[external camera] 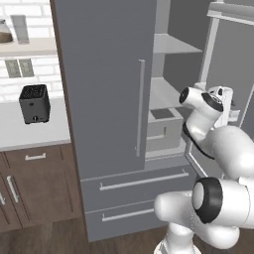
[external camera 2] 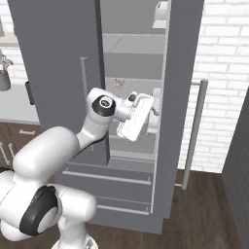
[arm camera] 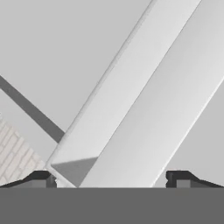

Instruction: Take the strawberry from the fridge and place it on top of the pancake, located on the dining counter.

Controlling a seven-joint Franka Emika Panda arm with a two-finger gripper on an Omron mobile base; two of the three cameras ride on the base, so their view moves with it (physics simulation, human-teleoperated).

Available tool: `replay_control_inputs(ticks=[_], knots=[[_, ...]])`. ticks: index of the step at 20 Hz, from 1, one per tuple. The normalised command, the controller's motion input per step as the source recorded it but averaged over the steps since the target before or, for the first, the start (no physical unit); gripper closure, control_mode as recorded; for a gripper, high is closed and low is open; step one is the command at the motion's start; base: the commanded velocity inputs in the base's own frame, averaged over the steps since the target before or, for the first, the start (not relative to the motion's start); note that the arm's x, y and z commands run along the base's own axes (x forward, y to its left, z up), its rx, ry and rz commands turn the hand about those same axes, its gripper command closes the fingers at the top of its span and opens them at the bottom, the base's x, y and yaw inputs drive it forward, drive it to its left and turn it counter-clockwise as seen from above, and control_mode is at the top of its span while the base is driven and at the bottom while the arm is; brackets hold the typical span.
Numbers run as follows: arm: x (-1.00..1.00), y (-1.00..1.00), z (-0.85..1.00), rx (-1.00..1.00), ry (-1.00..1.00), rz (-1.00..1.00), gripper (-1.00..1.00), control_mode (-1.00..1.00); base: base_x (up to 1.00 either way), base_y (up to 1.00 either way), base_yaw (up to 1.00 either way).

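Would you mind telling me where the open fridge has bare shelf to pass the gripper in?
The upper shelf of the fridge is bare, bordered by the closed left door. Lower down it is crowded: a grey bin fills that shelf, and the open gripper sits against the right door's edge.

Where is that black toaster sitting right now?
The toaster sits at the left of the left base view, on the white counter beside the fridge.
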Motion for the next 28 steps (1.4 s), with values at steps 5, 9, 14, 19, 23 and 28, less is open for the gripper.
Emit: replay_control_inputs(ticks=[5,9,14,19,23,28], knots=[[-0.03,0.2,0.0,0.0,-0.01,0.0,-1.0,-1.0,0.0,0.0,0.0],[-0.03,0.56,0.07,0.04,-0.04,0.0,-1.0,-1.0,0.0,0.0,0.0],[-0.02,0.45,0.17,0.05,-0.06,0.0,-1.0,-1.0,0.0,0.0,0.0],[-0.01,0.9,-0.01,0.35,-0.11,-0.06,-1.0,-1.0,0.0,0.0,0.0],[0.04,0.91,-0.3,0.75,-0.2,-0.16,-1.0,-1.0,0.0,0.0,0.0],[0.24,0.78,-0.45,0.79,-0.23,-0.23,-1.0,-1.0,0.0,0.0,0.0]])
